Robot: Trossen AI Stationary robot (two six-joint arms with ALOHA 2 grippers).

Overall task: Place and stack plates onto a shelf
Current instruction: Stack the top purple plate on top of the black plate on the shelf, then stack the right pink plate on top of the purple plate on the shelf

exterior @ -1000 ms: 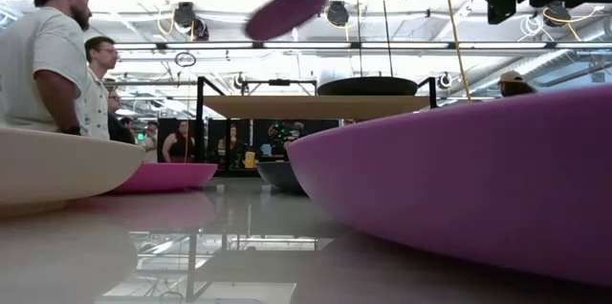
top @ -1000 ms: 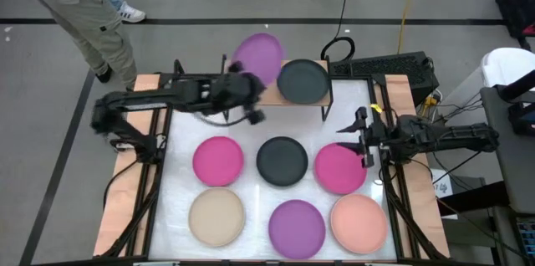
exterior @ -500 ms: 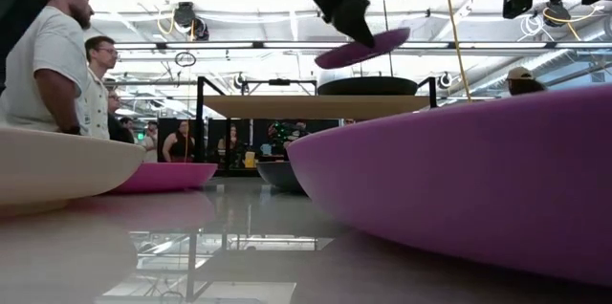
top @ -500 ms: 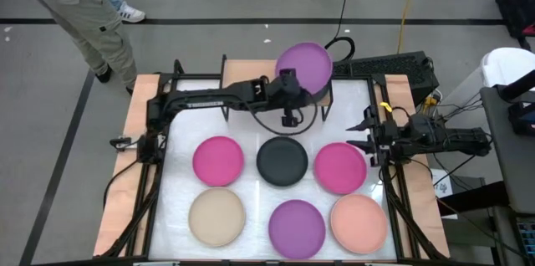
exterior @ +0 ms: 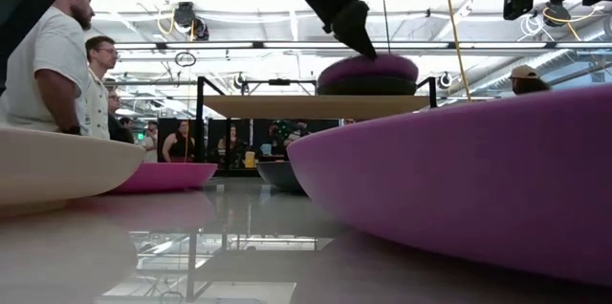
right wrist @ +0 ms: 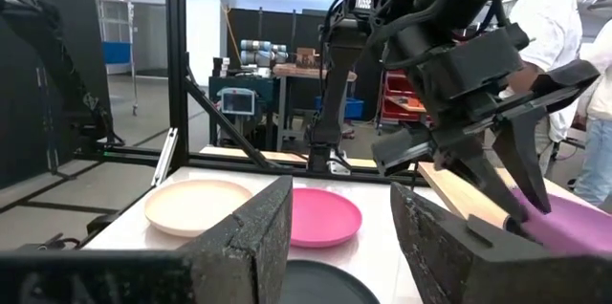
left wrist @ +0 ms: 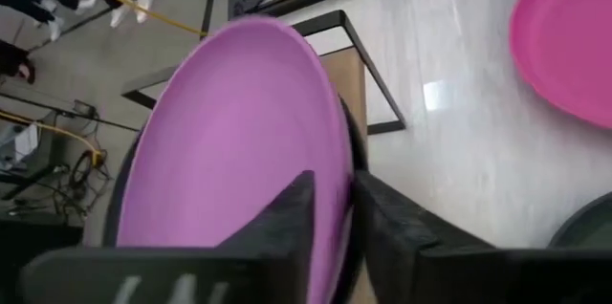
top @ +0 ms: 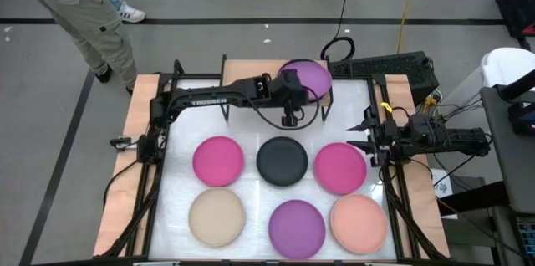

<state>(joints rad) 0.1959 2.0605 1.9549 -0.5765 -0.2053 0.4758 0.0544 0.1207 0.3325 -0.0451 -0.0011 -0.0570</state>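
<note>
A purple plate [top: 307, 76] lies on a dark grey plate [exterior: 368, 85] on the right half of the light-wood shelf [top: 247, 69] at the table's far edge. My left gripper [top: 291, 92] reaches over the shelf and is opening to release this purple plate. Several more plates rest flat on the white table: two magenta [top: 218, 161] [top: 340, 167], one dark [top: 282, 161], one beige [top: 216, 217], one purple [top: 296, 224], one salmon [top: 359, 222]. My right gripper [top: 368, 138] hovers open by the table's right edge, touching nothing. My left gripper straddles the purple plate's rim [left wrist: 330, 184] on its near-left side, one finger [left wrist: 287, 218] on the upper face and the other [left wrist: 392, 232] below the rim. The fingers slant down from the table's left. The plate lies about level on the dark plate [left wrist: 358, 156] beneath it.
The shelf's left half [exterior: 258, 105] is bare wood, with black legs [exterior: 199, 122] at its corners. The right magenta plate sits just below and left of my right gripper. People [exterior: 57, 65] stand beyond the table's far left. Cables and a keyboard [top: 384, 67] lie behind the shelf.
My left gripper carried the tilted purple plate from above the shelf's left half toward the right, over the dark plate. It then came down, and the plate levelled out and now lies on the dark plate. The gripper is now opening to release the rim.
</note>
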